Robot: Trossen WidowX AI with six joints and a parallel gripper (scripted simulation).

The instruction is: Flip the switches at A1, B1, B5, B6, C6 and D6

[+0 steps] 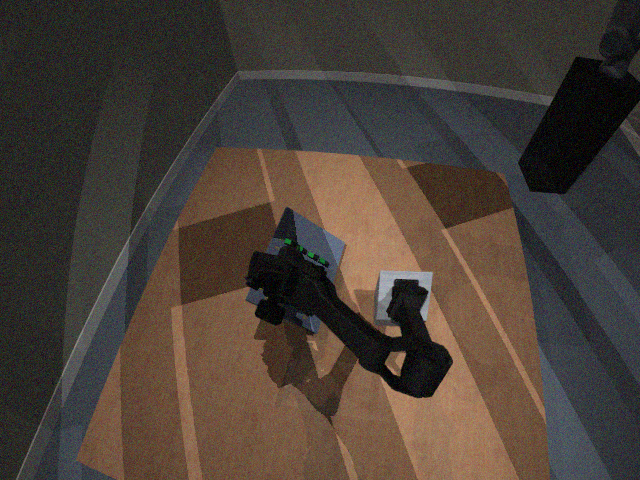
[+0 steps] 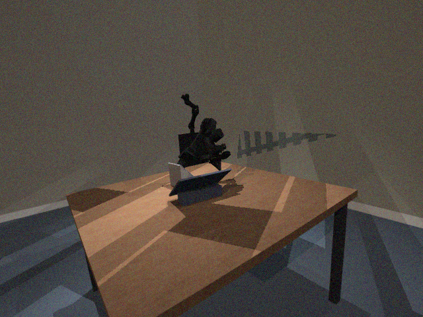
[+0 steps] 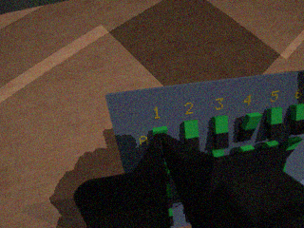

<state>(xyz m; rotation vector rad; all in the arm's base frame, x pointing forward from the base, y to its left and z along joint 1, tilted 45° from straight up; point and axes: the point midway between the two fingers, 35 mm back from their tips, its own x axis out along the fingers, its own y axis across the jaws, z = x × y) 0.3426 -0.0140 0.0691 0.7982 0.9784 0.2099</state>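
Observation:
The blue-grey switch panel (image 1: pixel 330 245) (image 2: pixel 201 183) (image 3: pixel 130 106) is tilted on a stand; the arm hides much of its face in the top view. My gripper (image 3: pixel 160 138) is shut and empty, its fingertips at the near side of switch A1 (image 3: pixel 160 129), appearing to touch it. Only the green far end of A1 shows. In row A, A2 (image 3: pixel 191 129), A3 (image 3: pixel 221 124) and A5 (image 3: pixel 275 116) look alike; A4 (image 3: pixel 252 122) looks tilted the other way. B5 (image 3: pixel 272 143) shows in part. The fingers hide B1; C6 and D6 cannot be made out.
The arm (image 1: pixel 351 328) reaches over the panel from its light base plate (image 1: pixel 383 310) (image 2: pixel 174 174) on the wooden table (image 1: pixel 227 403) (image 2: pixel 136 235). A6 (image 3: pixel 297 112) is at the right edge of the wrist view. A tall black box (image 1: pixel 573 129) stands beyond the table.

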